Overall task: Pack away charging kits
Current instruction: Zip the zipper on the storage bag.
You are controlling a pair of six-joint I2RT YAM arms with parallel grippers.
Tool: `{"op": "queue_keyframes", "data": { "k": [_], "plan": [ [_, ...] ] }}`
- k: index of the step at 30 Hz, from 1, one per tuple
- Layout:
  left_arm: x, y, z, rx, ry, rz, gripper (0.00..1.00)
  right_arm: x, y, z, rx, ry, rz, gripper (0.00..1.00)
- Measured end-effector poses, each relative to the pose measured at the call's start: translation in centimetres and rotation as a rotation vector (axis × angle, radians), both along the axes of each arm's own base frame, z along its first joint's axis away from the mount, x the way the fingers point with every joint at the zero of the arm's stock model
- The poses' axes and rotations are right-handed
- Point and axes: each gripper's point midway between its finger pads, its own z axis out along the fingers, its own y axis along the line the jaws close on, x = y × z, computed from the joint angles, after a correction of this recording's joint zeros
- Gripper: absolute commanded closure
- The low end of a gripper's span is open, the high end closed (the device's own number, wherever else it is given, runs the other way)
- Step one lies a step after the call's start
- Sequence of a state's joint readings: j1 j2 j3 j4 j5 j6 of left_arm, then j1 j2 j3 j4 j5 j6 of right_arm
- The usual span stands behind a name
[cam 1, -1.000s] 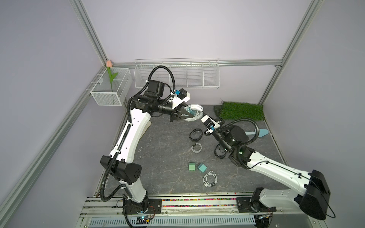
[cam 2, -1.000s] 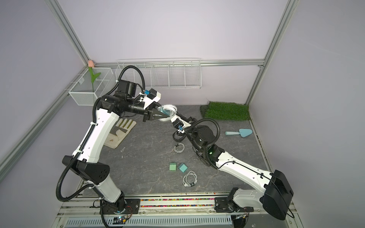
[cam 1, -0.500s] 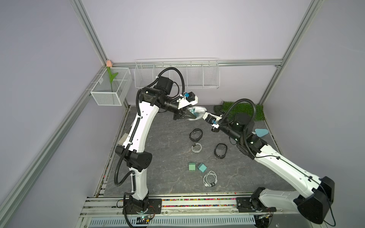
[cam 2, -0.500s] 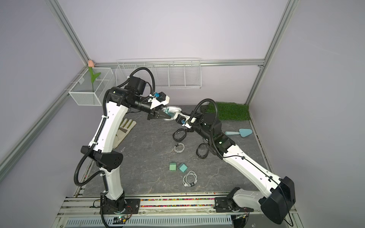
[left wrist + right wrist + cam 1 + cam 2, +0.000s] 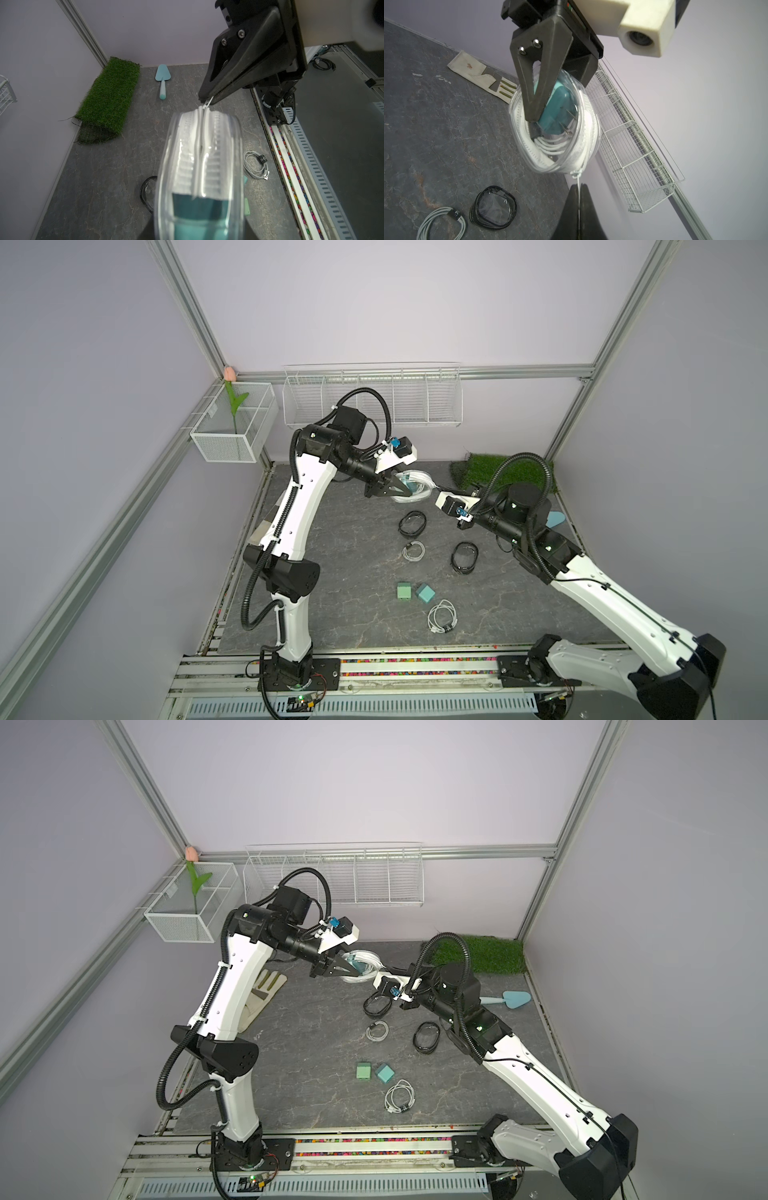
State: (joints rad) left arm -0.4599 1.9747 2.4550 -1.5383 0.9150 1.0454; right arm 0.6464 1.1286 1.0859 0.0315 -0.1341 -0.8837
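**Case raised between both claws, zip cord pinched**

Both arms have just been lowered slightly. The case (image 5: 417, 489) is now held off the counter, just above the centre of both top views. The left claw (image 5: 405, 488) is clamped across the case's clear faces. The right claw (image 5: 207, 99) is pinched fully closed on the thin white cord (image 5: 578, 182) tied to the zip. One charger (image 5: 558, 112) and one coiled cable (image 5: 550, 145) are seen inside the case. In the left wrist view the zip appears nearly drawn together. It is therefore judged that the first kit is being sealed and that two kits are left.

The cell is enclosed by lilac walls in aluminium framing, over a dark, slate-patterned counter (image 5: 353, 556).

- **Back wall:** a wire rack (image 5: 374, 402) is hung at upper centre and a mesh basket (image 5: 232, 439) at upper left.
- **Sides of the counter:** a grass mat (image 5: 515, 470) is laid at right of centre, a glove (image 5: 266, 990) at left of centre, and a trowel (image 5: 509, 999) at the right.
- **Below centre:** two black cases (image 5: 412, 524) (image 5: 464, 558) lie empty.
- **Lower down:** two chargers (image 5: 403, 591) (image 5: 425, 593) sit just beside each other, with two cables (image 5: 414, 551) (image 5: 442, 616) near them.
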Motion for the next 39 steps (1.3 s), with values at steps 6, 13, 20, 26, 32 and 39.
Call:
{"op": "queue_keyframes", "data": {
  "k": [6, 13, 20, 26, 32, 39],
  "plan": [
    [-0.3, -0.2, -0.7, 0.049, -0.041, -0.012, 1.0, 0.8, 0.8, 0.4, -0.024, 0.015, 0.023, 0.93],
    [0.4, -0.3, -0.3, 0.053, -0.113, -0.024, 1.0, 0.9, 1.0, 1.0, -0.041, -0.026, 0.036, 0.93],
    [0.5, -0.2, -0.6, 0.077, -0.144, -0.029, 1.0, 1.4, 1.5, 0.7, -0.074, -0.062, 0.089, 0.93],
    [0.8, -0.2, -1.0, 0.103, -0.168, -0.021, 1.0, 1.8, 2.6, 0.7, -0.083, -0.048, 0.158, 0.93],
    [0.9, -0.3, -0.9, 0.109, -0.177, -0.018, 1.0, 1.5, 2.1, 0.8, -0.074, -0.043, 0.231, 0.93],
    [0.8, -0.3, 0.0, 0.056, -0.163, -0.028, 1.0, 1.4, 0.8, 1.9, -0.057, -0.066, 0.236, 0.93]
  ]
}}
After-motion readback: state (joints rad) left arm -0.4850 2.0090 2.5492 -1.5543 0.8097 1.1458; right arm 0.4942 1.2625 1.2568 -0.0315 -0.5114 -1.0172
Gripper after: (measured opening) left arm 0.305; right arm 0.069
